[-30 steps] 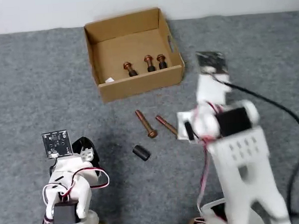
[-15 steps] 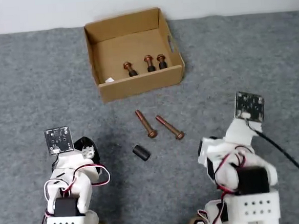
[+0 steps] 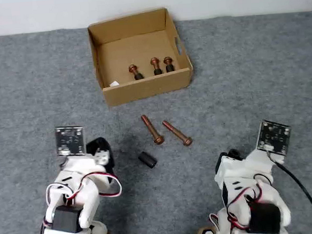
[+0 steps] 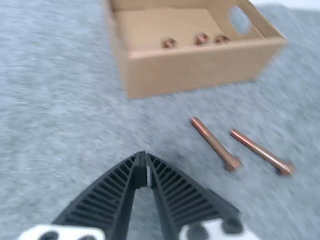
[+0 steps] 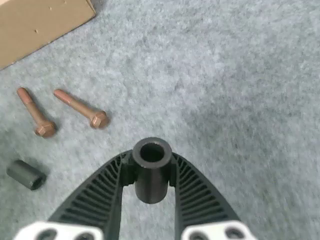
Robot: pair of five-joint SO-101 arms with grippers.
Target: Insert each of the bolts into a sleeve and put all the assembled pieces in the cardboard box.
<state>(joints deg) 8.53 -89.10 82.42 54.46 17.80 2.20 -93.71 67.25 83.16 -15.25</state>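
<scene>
- The left arm sits folded low over its base at the near edge of the table; its left gripper [image 3: 100,153] points out towards the far side and hangs just above the grey carpet [image 3: 30,83]; its jaws are pressed together tip to tip with nothing between them, as the left wrist view [image 4: 146,161] shows.
- The right arm is folded back in the same way on the other side; the right gripper [image 5: 151,161] is clamped around a black sleeve [image 5: 151,176]; the sleeve sits between the fingertips with its open end turned up to the wrist camera; in the high view this gripper [image 3: 228,158] lies low, near the arm's own base.
- A little farther out, between the two arms and closer to the left one, a loose sleeve [image 3: 147,159] lies on its side on the carpet, apart from both grippers.
- Just beyond it two bolts lie side by side without touching; both are slanted, with their heads at the near end; the left bolt [image 3: 152,129] has its head near the loose sleeve but clear of it; the right bolt [image 3: 177,132] lies well apart from the right gripper.
- Farthest out stands the cardboard box [image 3: 143,89], open at the top, with a hand hole in its right wall; three assembled pieces [image 3: 155,65] lie in a row inside, close to the near wall.
</scene>
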